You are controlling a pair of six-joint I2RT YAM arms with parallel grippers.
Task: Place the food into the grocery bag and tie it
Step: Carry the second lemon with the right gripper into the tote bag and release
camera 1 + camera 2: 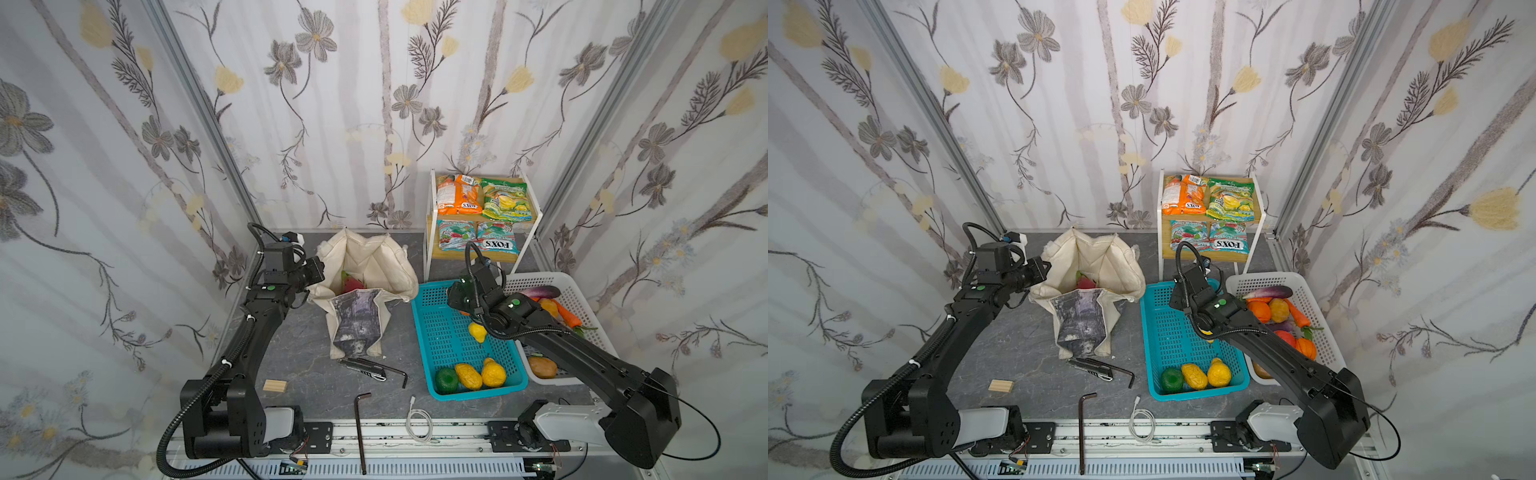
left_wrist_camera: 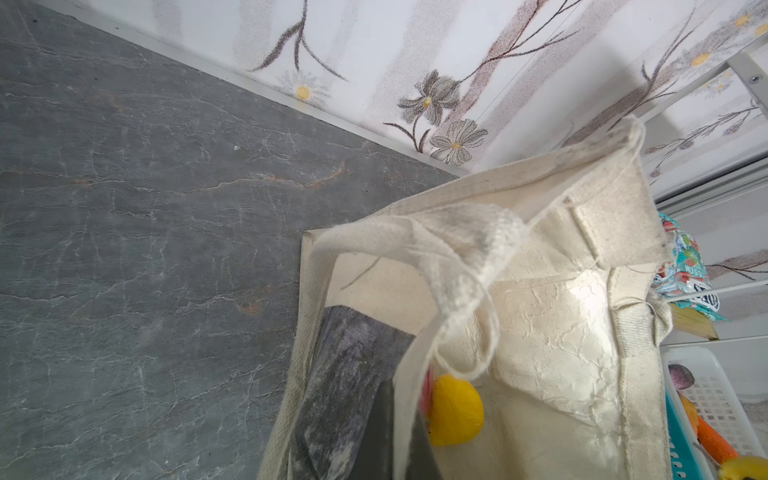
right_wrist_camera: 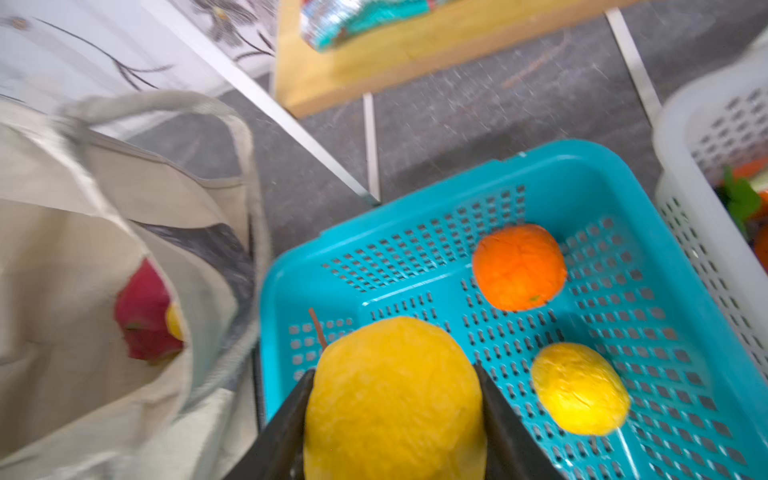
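The cream grocery bag (image 1: 365, 266) stands open at the back centre, with a pink dragon fruit (image 1: 351, 284) and a yellow lemon (image 2: 455, 409) inside. My left gripper (image 1: 318, 270) is at the bag's left rim, shut on the cream rim fabric (image 2: 401, 440). My right gripper (image 1: 455, 297) hangs over the far end of the turquoise basket (image 1: 473, 395). It is shut on a yellow toy fruit (image 3: 395, 399) with a brown stem, which the arm hides in both top views. An orange (image 3: 519, 268) and a lemon (image 3: 579, 388) lie in the basket below it.
A white basket (image 1: 582, 291) with an eggplant (image 1: 540, 291) and other produce stands at the right. Orange (image 1: 457, 195) and green (image 1: 505, 199) snack packets lie on a small shelf. A utility knife (image 1: 365, 368), hex key (image 1: 360, 432), wooden block (image 1: 275, 385) and white cable (image 1: 419, 424) lie in front.
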